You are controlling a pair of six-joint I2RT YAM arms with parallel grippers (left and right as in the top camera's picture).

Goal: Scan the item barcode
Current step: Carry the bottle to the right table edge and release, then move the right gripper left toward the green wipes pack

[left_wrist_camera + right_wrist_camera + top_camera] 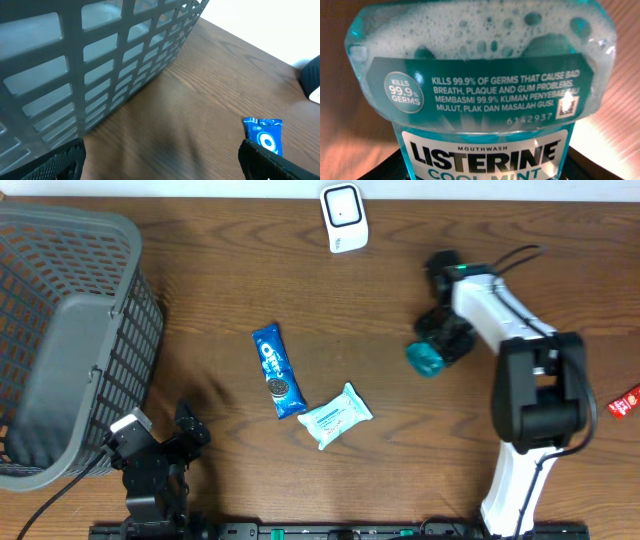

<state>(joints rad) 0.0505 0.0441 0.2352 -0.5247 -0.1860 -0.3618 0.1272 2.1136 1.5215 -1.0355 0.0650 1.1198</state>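
Note:
A teal Listerine mouthwash bottle point(485, 75) fills the right wrist view, foam at its far end and its label facing the camera. My right gripper point(485, 167) is shut on it, with dark fingers on both sides of the label. From overhead, the bottle point(424, 358) sticks out to the left of the right gripper point(443, 340), right of the table's centre. A white scanner point(343, 218) stands at the back edge. A small square barcode shows on the bottle's label. My left gripper point(185, 430) sits open and empty at the front left.
A grey basket point(60, 340) takes up the left side, close to the left gripper point(160, 162). A blue Oreo pack point(277, 370) and a pale wipes pack point(335, 416) lie mid-table. A red packet point(625, 400) lies at the right edge.

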